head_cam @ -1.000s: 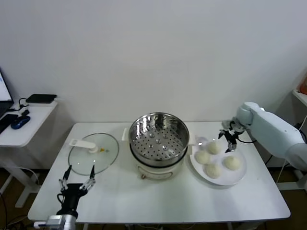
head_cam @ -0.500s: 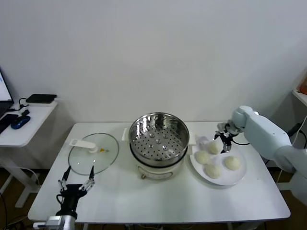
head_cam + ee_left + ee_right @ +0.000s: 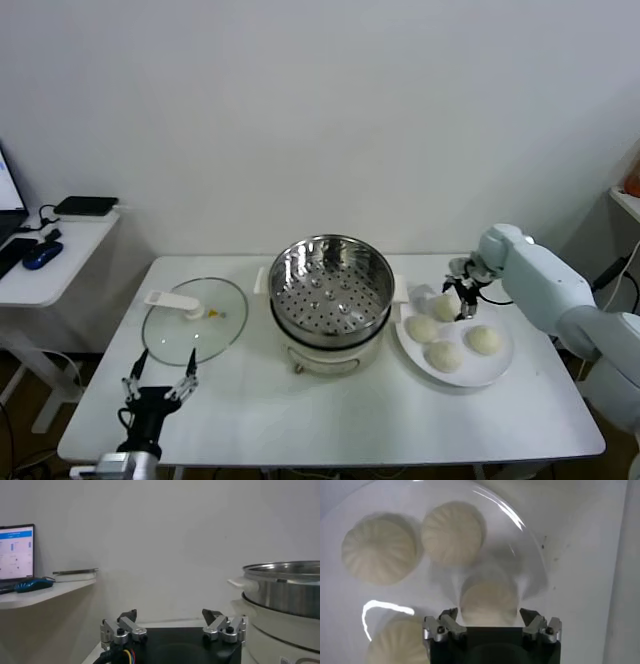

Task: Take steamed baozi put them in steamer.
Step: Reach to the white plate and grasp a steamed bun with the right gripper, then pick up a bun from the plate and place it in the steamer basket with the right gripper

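Baozi (image 3: 443,307) sit four on the plate (image 3: 500,368), right of the empty steamer (image 3: 331,288); the right claw (image 3: 464,303) straddles the far one. The left claw (image 3: 160,385) idles at the near-left counter (image 3: 350,410) edge. Left wrist: fingers (image 3: 123,627) apart. Right wrist: the fingers (image 3: 538,624) flank one bun (image 3: 489,602), whether gripping I cannot tell.

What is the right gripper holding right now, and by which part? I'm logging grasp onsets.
Cannot be told yet. The right gripper is down at the back baozi on the plate, fingers on either side; contact isn't visible.
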{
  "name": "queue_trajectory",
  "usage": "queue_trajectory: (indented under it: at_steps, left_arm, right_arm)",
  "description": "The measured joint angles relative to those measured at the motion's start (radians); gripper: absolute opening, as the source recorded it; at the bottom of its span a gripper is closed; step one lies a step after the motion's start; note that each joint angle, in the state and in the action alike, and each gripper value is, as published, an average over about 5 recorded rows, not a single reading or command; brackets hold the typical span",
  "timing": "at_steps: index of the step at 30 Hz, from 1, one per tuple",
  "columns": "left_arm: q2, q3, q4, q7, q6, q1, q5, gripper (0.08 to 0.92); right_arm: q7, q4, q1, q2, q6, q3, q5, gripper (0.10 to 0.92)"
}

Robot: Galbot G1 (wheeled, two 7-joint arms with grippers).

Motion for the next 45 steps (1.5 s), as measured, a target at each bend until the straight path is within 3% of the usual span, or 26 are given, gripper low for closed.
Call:
queue_trajectory:
  at_steps: [6, 21, 35, 45]
  left_arm:
    - [0.000, -0.001, -0.001, -0.001, 0.000, 0.000, -0.001, 0.823]
    - [-0.002, -0.007, -0.001, -0.001, -0.003, 0.004, 0.000, 0.823]
    - [-0.008, -0.008, -0.003, -0.001, -0.007, 0.006, 0.009, 0.823]
    - [-0.015, -0.006, -0.005, -0.002, -0.007, 0.006, 0.013, 0.823]
  right_arm:
    - [0.000, -0.006, -0.004, 0.004, 0.002, 0.009, -0.005, 0.675]
    - [-0.010, 0.051, 0.031, -0.034, 0.030, -0.010, 0.005, 0.670]
    - [-0.030, 0.376, 0.235, -0.157, 0.113, -0.213, 0.074, 0.670]
    - [-0.035, 0.595, 0.448, -0.149, 0.190, -0.343, 0.121, 0.670]
